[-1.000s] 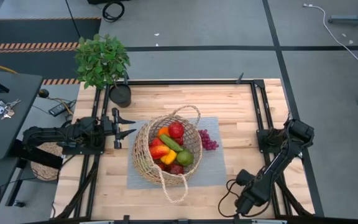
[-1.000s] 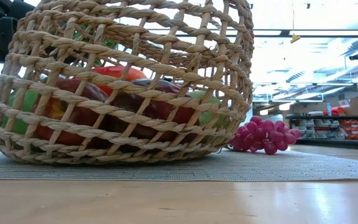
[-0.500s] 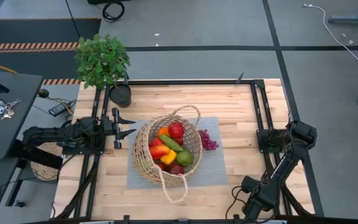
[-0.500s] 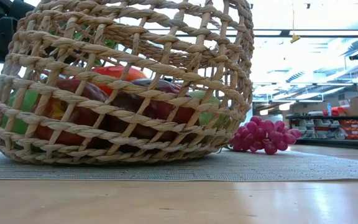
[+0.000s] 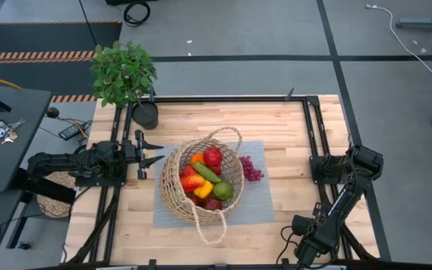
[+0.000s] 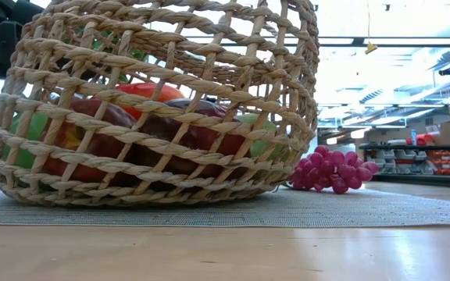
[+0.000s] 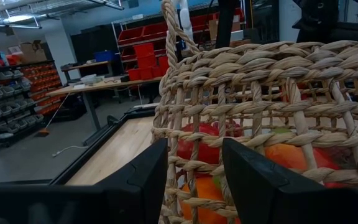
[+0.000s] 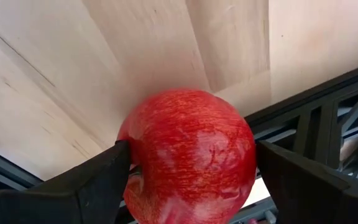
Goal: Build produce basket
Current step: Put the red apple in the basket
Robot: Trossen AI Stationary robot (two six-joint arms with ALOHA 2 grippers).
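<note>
The tan wicker basket (image 5: 201, 184) stands on a grey mat (image 5: 259, 204) at the table's middle, with red, orange, yellow and green produce inside. It fills the low view (image 6: 155, 101). Purple grapes (image 5: 250, 168) lie on the mat just right of it and also show in the low view (image 6: 333, 170). My left gripper (image 5: 158, 151) is open and level, close to the basket's left wall (image 7: 260, 93). My right gripper (image 5: 300, 259) is at the table's near right edge, shut on a red apple (image 8: 188, 155). My right gripper has the red apple between its two fingers, one finger (image 8: 107, 180) on each of two opposite sides of the apple (image 8: 135, 158). The fingers point down at the table's near edge. I cannot tell whether the apple is lifted or rests there.
A potted plant (image 5: 124, 71) stands at the far left corner of the table. Black frame rails (image 5: 310, 135) run along the table's sides. A smaller, darker woven object (image 5: 55, 199) lies left of the table. Bare wood (image 5: 291, 127) lies right of the mat.
My right gripper has gone toward the table's near edge and a little toward its right. The basket, the grapes and my left gripper have kept still.
</note>
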